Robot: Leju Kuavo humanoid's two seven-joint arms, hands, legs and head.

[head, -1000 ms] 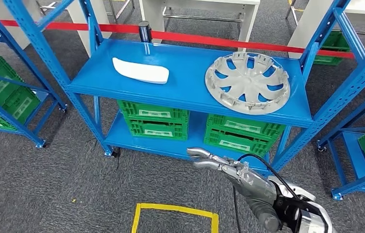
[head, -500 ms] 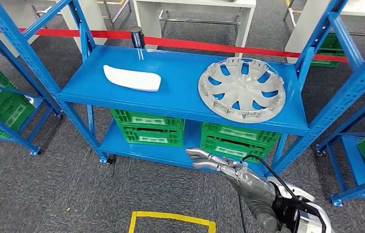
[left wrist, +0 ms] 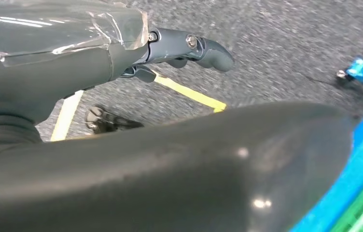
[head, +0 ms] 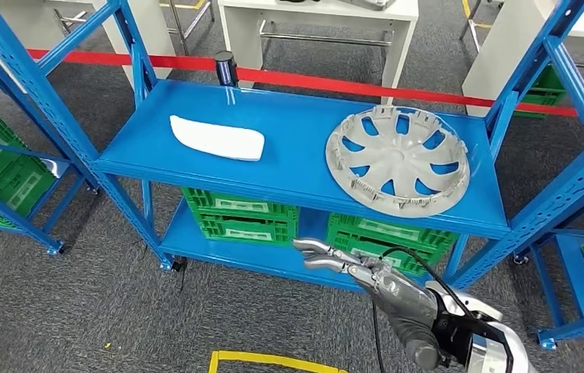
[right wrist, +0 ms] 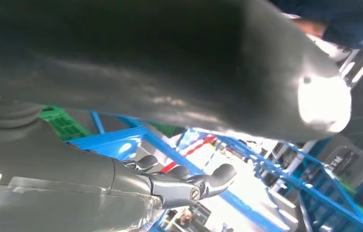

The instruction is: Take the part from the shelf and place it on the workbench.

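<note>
Your right hand (head: 351, 264) hangs empty with fingers loosely extended below the shelf (head: 289, 167), free to reach for the hubcap (head: 398, 159).

The right robot hand (right wrist: 170, 186), grey with dark fingers (right wrist: 218, 175) held out and apart, grips nothing. Beyond it run blue metal shelf beams (right wrist: 121, 140) (blurred), a green plastic crate (right wrist: 63, 123) and a red strip (right wrist: 194, 150).
</note>
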